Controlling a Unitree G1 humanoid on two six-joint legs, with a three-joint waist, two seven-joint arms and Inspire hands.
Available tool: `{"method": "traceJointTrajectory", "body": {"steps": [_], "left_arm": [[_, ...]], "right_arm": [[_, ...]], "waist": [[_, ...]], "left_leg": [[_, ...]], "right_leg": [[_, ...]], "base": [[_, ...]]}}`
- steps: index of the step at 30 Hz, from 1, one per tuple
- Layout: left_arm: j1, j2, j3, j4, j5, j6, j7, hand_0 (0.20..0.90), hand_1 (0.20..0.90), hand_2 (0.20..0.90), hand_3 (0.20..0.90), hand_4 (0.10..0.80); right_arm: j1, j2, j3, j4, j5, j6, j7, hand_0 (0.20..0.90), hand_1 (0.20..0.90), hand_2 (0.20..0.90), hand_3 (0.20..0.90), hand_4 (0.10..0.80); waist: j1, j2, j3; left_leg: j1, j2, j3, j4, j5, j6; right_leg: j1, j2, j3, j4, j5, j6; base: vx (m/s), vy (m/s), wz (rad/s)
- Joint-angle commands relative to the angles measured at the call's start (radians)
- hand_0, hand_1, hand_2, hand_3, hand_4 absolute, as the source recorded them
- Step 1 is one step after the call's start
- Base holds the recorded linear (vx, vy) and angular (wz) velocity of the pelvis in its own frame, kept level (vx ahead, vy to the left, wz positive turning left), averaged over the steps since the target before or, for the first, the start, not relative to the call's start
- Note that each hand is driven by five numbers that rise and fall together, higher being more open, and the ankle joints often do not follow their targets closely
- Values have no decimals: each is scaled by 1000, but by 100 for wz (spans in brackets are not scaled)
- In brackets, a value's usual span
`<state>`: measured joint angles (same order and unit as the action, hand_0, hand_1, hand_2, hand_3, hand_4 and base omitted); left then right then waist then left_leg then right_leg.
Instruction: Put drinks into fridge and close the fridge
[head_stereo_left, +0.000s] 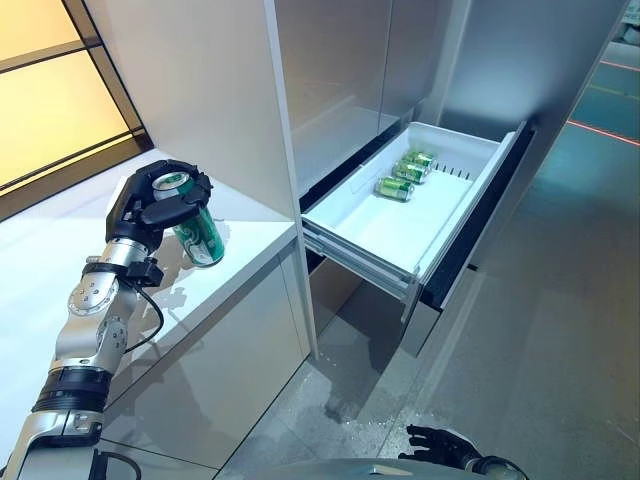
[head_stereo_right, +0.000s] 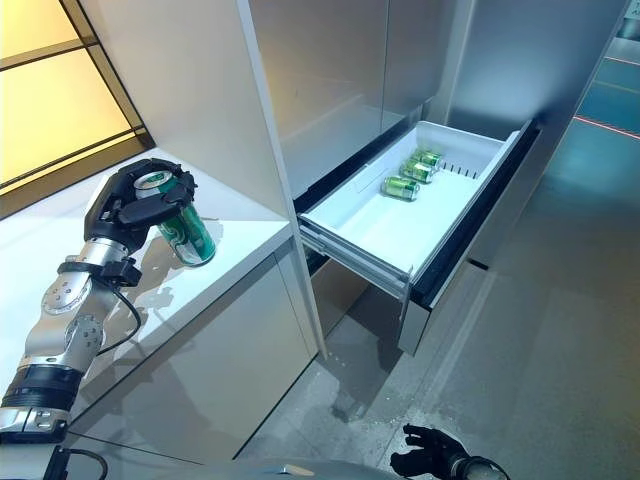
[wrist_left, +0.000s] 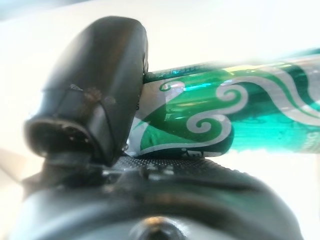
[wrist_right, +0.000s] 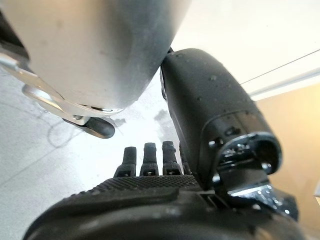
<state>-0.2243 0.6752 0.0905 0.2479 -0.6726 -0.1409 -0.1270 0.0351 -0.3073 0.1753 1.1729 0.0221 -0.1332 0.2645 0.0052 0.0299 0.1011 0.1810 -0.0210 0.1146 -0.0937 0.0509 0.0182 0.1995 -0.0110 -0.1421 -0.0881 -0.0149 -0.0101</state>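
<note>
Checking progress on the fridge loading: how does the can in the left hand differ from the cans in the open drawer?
The held can is clasped in the left hand above the white counter, tilted, top up; the three drawer cans lie on their sides in the fridge drawer, free of any hand. The held can is alone; the drawer cans sit grouped near the back. All are green.

You see a green can (head_stereo_left: 196, 228) with silver-white swirl patterns, and the black left hand (head_stereo_left: 150, 205) is around it. The drawer (head_stereo_left: 430, 235) is white inside and it has three green cans (head_stereo_left: 408, 172). The counter (head_stereo_left: 240, 240) is white and the floor (head_stereo_left: 560, 330) is grey.
</note>
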Motion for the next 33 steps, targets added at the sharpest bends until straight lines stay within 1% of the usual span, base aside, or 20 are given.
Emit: {"method": "traceJointTrajectory", "body": {"steps": [1, 2, 4, 7, 9, 13, 14, 17, 19, 21, 22, 23, 28, 33], "left_arm": [[-126, 55, 22, -96, -52, -184, 49, 300, 300, 300, 200, 100], [-125, 53, 23, -99, -53, -187, 50, 300, 300, 300, 200, 100], [-131, 42, 25, -140, -71, -223, 61, 300, 300, 300, 200, 100], [-137, 32, 33, -206, -96, -285, 73, 300, 300, 300, 200, 100], [-133, 25, 40, -242, -130, -331, 52, 300, 300, 300, 200, 100], [-103, 16, 48, -329, -201, -404, -47, 300, 300, 300, 200, 100], [-90, 16, 46, -355, -218, -414, -77, 300, 300, 300, 200, 100], [-46, 7, 31, -420, -238, -441, -162, 300, 300, 300, 200, 100], [-23, 9, 22, -463, -240, -437, -207, 300, 300, 300, 200, 100], [-16, 11, 19, -475, -244, -437, -223, 300, 300, 300, 200, 100], [1, 16, 6, -506, -249, -426, -271, 300, 300, 300, 200, 100], [6, 16, -1, -518, -258, -418, -295, 300, 300, 300, 200, 100], [3, 12, -35, -559, -248, -376, -351, 300, 300, 300, 200, 100], [-29, 23, -74, -577, -249, -311, -365, 300, 300, 300, 200, 100]], "right_arm": [[-33, -64, 35, -114, 74, -72, -43, 900, 900, 900, 900, 800], [-32, -65, 35, -123, 77, -68, -44, 900, 900, 900, 900, 800], [-31, -71, 40, -249, 89, -72, -62, 900, 900, 900, 900, 800], [-20, -81, 40, -474, 131, -40, -57, 900, 900, 900, 900, 800], [-4, -82, 32, -637, 188, 19, -20, 900, 900, 900, 900, 800], [3, -93, -13, -879, 326, 77, 143, 900, 900, 900, 900, 800], [-3, -103, -22, -940, 369, 96, 191, 900, 900, 900, 900, 800], [-30, -141, -42, -1091, 465, 151, 282, 900, 900, 900, 900, 800], [-52, -178, -49, -1175, 516, 165, 317, 900, 900, 900, 900, 800], [-59, -187, -48, -1201, 529, 161, 316, 900, 900, 900, 900, 800], [-88, -211, -49, -1278, 590, 171, 311, 900, 900, 900, 900, 800], [-97, -216, -52, -1307, 608, 163, 303, 900, 900, 900, 900, 800], [-142, -215, -51, -1388, 712, 151, 282, 900, 900, 900, 900, 800], [-197, -216, -46, -1459, 761, 100, 249, 900, 900, 900, 900, 800]], "waist": [[-15, 7, -13], [-15, 7, -13], [-20, 4, -13], [-28, -2, -15], [-36, -6, -17], [-45, -11, -22], [-46, -10, -23], [-45, -11, -23], [-41, -12, -24], [-40, -12, -24], [-36, -12, -26], [-34, -12, -27], [-28, -13, -32], [-28, -14, -32]], "left_leg": [[21, -36, -24, 16, -127, 25], [21, -36, -24, 16, -127, 25], [21, -35, -24, 15, -126, 25], [18, -33, -24, 13, -123, 24], [17, -32, -22, 10, -122, 24], [16, -29, -18, 7, -119, 23], [16, -28, -17, 7, -118, 22], [13, -27, -15, 7, -115, 22], [11, -26, -14, 7, -113, 24], [11, -27, -15, 7, -113, 24], [9, -27, -17, 7, -111, 27], [7, -28, -17, 7, -111, 28], [5, -28, -17, 7, -111, 32], [5, -29, -20, 8, -111, 32]], "right_leg": [[-52, -7, 3, 92, -69, 63], [-51, -7, 3, 91, -69, 62], [-52, -8, 3, 91, -68, 63], [-54, -10, 3, 90, -68, 62], [-57, -11, 1, 90, -68, 62], [-61, -9, 2, 93, -70, 61], [-62, -9, 1, 94, -70, 61], [-68, -7, 5, 96, -68, 61], [-70, -7, 7, 95, -66, 60], [-70, -6, 8, 95, -66, 59], [-71, -5, 11, 92, -63, 57], [-72, -5, 12, 90, -61, 57], [-69, -3, 16, 80, -55, 56], [-67, -1, 17, 73, -48, 56]], "base": [[0, 0, 0], [0, 0, 0], [0, 0, 0], [-9, -11, -1], [-13, -15, -1], [-6, -8, 0], [0, 0, 0], [-34, -21, -6], [-36, -25, -10], [0, 0, 0], [-29, -31, -2], [-34, -38, -3], [-10, -18, -1], [-17, -28, -2]]}}
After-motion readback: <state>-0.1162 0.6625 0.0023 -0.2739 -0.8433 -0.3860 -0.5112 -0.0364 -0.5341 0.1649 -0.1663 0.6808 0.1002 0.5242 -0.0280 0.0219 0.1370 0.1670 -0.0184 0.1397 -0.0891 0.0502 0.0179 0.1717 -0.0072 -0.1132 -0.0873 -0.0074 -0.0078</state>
